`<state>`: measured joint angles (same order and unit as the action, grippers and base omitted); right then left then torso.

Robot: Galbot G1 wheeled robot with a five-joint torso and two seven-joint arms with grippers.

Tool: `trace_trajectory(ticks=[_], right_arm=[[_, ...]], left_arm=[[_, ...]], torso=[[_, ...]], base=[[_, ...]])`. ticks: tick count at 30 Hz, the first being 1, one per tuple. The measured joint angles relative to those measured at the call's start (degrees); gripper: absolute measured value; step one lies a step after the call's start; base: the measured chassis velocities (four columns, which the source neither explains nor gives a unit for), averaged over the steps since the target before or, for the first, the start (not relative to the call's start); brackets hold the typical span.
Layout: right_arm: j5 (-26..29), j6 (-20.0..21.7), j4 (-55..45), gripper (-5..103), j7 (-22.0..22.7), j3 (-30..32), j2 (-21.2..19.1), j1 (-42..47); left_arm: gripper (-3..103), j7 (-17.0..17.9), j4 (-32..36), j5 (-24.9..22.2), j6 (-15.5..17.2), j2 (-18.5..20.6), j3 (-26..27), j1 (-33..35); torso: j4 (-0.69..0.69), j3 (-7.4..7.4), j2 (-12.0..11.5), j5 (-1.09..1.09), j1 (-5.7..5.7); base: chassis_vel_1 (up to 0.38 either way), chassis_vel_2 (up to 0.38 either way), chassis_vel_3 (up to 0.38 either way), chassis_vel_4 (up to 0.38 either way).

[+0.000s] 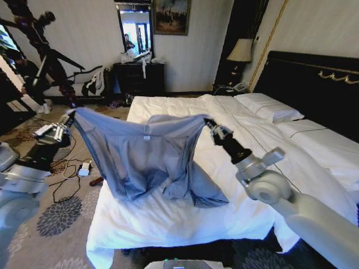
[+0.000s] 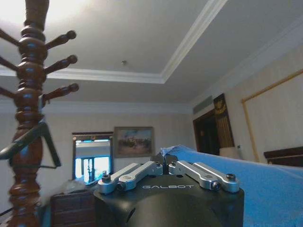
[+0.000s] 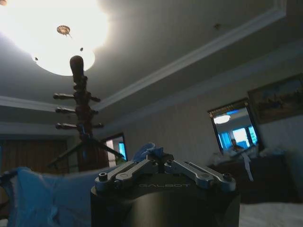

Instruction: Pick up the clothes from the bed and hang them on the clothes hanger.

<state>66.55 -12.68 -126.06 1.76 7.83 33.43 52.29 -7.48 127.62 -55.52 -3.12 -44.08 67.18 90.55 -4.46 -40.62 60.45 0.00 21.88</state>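
I see the clothes (image 1: 147, 157) stretched crosswise over the bed (image 1: 185, 216), collar edge up, hem trailing on the duvet; left gripper (image 1: 69, 114) and right gripper (image 1: 207, 121) each pinch a shoulder.

1. Grey-blue shirt (image 1: 147, 159), plain, small white label at the collar, frame centre.
2. White duvet (image 1: 185, 216) below it.
3. Black headboard (image 1: 314, 84) with gold ornament, upper right.
4. Dark reddish coat stand (image 2: 27, 123).
5. Floral grey carpet (image 1: 56, 216), lower left.

silver-grey arms; black wrists marked GALBOT; silver linkages, screws
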Motion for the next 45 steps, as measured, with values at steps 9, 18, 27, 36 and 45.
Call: trace_trajectory(ticks=[9,18,27,36,45], right_arm=[[-3.8,3.0,11.3,0,2.3,-10.2,8.7,-1.9],[-6.3,3.1,22.8,0,2.5,-19.3,17.9,-7.6],[-7.3,9.8,24.1,20,14.5,-22.4,23.1,-11.0],[6.1,17.5,23.5,53,26.2,-19.1,24.1,-11.3],[12.3,14.2,15.9,90,19.1,-24.0,24.9,-11.9]], left_arm=[[0,0.3,-7.9,10.8,1.2,-4.3,-11.7,0.5],[0,0.5,-12.7,17.5,0.4,-9.4,-20.9,-0.7],[0,2.5,-17.9,21.9,-0.6,-11.2,-20.4,-1.0],[0,2.2,-22.7,23.4,-1.7,-11.9,-19.3,-0.4],[0,2.1,-22.0,24.3,-2.0,-13.5,-19.3,-0.9]], torso=[[0.0,0.0,0.0,-0.04,0.0],[0.01,0.0,0.0,-0.01,0.0],[-0.01,0.01,0.0,-0.01,0.0],[0.0,0.01,0.0,-0.01,-0.01],[-0.02,0.01,0.0,-0.01,-0.01]], base=[[0.0,0.0,0.0,0.0],[0.0,0.0,0.0,0.0],[0.0,0.0,0.0,0.0],[0.0,0.0,0.0,0.0],[0.0,0.0,0.0,0.0]])
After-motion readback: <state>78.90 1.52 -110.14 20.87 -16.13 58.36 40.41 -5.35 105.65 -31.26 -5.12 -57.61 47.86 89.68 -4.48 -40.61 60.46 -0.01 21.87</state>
